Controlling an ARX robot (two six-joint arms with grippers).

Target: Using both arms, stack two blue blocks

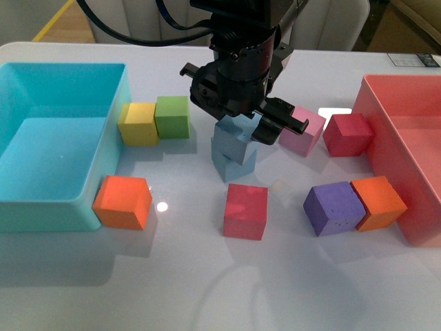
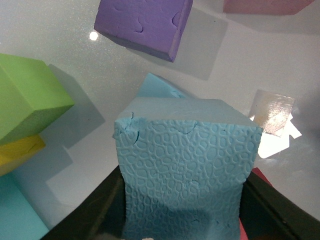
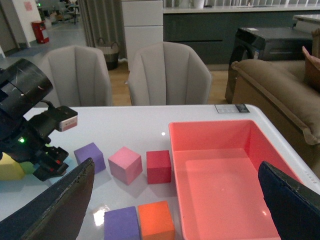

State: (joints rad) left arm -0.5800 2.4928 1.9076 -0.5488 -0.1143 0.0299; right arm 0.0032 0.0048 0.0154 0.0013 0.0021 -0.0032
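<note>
Arm reaching down from above over the table's (image 1: 207,289) middle: the left gripper (image 1: 241,131) opens around the upper blue block (image 1: 238,131), which sits skewed on the lower blue block (image 1: 233,162), between the green cube (image 1: 172,116) and the pink cube (image 1: 303,131). In the left wrist view the upper block (image 2: 185,175) fills the jaws, with a corner of the lower block (image 2: 157,87) showing beyond it. The right gripper (image 3: 175,200) hangs high with its fingers (image 3: 60,205) spread wide, facing the red bin (image 3: 220,165).
</note>
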